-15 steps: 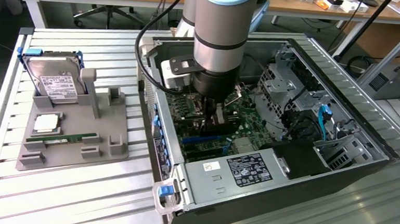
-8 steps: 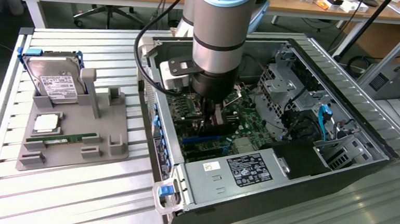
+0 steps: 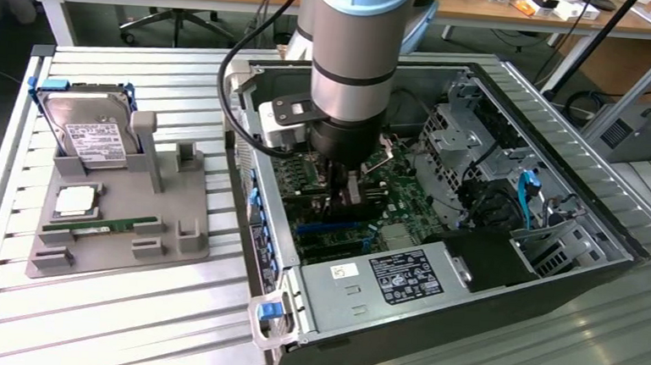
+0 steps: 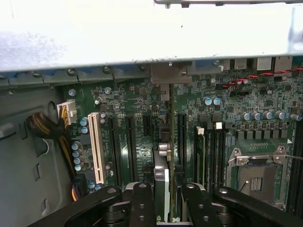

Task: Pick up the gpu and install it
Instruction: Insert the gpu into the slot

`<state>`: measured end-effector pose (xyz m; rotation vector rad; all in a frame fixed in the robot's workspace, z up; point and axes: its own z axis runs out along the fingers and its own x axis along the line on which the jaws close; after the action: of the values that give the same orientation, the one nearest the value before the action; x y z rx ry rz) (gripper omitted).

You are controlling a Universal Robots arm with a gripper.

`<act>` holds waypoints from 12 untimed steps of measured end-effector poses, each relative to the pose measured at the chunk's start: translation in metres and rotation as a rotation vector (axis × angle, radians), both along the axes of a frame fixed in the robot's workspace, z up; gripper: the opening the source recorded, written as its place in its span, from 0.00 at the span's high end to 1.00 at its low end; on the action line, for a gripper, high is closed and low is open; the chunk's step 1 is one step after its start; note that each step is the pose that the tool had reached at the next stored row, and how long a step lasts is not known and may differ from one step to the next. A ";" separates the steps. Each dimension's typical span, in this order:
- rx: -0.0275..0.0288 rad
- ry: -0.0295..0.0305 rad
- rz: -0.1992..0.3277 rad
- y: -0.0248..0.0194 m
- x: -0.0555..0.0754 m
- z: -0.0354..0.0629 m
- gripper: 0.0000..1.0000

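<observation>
One thin, flat, dark circuit-board gpu [image 4: 164, 187] stands on edge between the two black fingers [image 4: 143, 203] of the single gripper [image 4: 165, 208], which are clamped on the card's upper edge from both faces; the card hangs just above the green motherboard [image 4: 227, 142] with its lower edge in line with one of the long dark expansion slots. In the exterior view the gripper [image 3: 353, 197] is down inside the open grey metal computer case [image 3: 595, 207], which lies on its side on the slatted tabletop [image 3: 124, 323]. By judgement the card is light and stiff but fragile: a hold on the bare upper board edge, clear of components and of the contact edge, suits it, and it should resist bending strongly. Counted at the exterior view's left, on one grey plastic fixture tray [image 3: 118, 246]: one boxy silver hard drive with a white label [image 3: 88, 134], one square silver processor [image 3: 76, 203] and one narrow green memory stick [image 3: 99, 226]. One white expansion slot [image 4: 96, 149] sits beside the dark ones.
</observation>
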<state>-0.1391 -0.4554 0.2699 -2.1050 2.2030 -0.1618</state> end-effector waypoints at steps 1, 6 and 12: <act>0.0000 0.0000 0.000 0.0003 0.000 -0.0004 0.73; 0.0002 -0.0001 0.000 0.0005 -0.001 -0.0027 0.73; -0.0001 0.0001 0.000 0.0005 -0.001 -0.0055 0.73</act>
<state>-0.1401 -0.4549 0.2644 -2.1050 2.2031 -0.1619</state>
